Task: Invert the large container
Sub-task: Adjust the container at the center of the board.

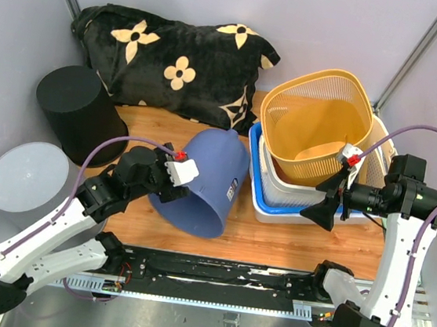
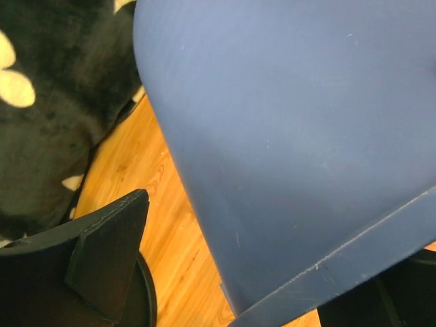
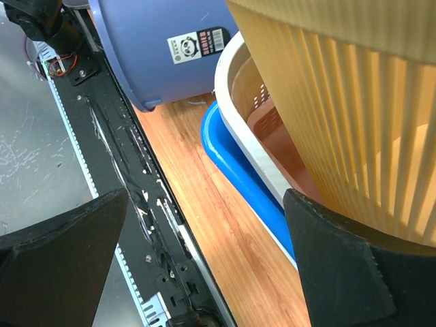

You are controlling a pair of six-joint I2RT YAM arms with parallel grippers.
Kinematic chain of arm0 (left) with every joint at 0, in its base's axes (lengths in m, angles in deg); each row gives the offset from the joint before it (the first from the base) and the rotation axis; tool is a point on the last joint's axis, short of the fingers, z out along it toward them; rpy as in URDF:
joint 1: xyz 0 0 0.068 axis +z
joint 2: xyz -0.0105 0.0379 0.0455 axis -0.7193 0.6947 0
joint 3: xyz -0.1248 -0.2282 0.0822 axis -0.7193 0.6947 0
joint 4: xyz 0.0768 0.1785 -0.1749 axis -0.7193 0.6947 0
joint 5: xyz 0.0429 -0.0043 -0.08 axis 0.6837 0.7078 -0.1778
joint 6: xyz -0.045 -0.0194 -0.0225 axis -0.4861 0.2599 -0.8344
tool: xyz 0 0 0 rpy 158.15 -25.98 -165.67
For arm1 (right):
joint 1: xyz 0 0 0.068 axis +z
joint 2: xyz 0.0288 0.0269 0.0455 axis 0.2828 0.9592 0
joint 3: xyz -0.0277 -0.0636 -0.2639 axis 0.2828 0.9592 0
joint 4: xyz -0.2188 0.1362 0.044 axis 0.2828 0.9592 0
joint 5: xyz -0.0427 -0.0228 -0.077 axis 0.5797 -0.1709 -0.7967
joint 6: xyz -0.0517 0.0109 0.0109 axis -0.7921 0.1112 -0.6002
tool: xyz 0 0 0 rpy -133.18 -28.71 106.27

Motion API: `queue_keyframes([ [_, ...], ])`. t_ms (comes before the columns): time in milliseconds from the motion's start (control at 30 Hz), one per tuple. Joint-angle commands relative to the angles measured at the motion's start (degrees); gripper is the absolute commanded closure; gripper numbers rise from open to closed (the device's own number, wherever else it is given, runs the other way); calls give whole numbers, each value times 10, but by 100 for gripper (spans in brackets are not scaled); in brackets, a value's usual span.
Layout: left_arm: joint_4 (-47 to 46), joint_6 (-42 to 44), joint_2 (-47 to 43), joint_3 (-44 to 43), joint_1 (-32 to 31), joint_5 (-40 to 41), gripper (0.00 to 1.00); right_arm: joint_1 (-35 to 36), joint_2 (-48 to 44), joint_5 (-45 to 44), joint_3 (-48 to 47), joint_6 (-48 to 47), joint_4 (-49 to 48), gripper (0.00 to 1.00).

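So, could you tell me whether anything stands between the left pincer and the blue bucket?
Nothing visible does. The left pincer is open and already right at the blue bucket, its fingers standing either side of the wall near the rim.

A wooden tabletop of pale orange boards carries everything here, and 5 things rest straight on it. At the back a black pillow with cream flower shapes lies across the far edge. To the left a black bin stands mouth down, leaning a little, with a pale grey bin in front of it. In the middle the blue bucket lies tipped over, its rim on the wood near the front and its closed end up against the pillow. To the right sits a blue tub, the lowest of 3 nested containers. A black rail runs along the near edge.
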Motion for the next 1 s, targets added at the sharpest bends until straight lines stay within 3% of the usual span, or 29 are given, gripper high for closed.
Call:
queue_keyframes([
  [0,-115,-61,-23,46,-5,78,13,-9,-7,1,7,14,-9,0],
  [67,-121,-58,-19,63,-5,93,48,-10,-7,0,7,16,-11,0],
  [133,-121,-57,-13,71,-5,105,95,-10,-7,-2,5,20,-13,0],
  [167,-120,-56,-12,72,-5,108,99,-9,-7,-2,5,21,-13,0],
  [367,-67,-60,-2,24,-4,53,100,-10,-8,-5,4,23,-15,1],
  [633,131,-73,106,-140,-3,-144,100,-10,-12,-10,3,17,-7,1],
  [833,277,-63,182,-271,-3,-354,100,-9,-9,-6,-11,-15,34,1],
  [967,341,-41,206,-332,-3,-402,100,-9,-10,-12,-21,-14,36,1],
])
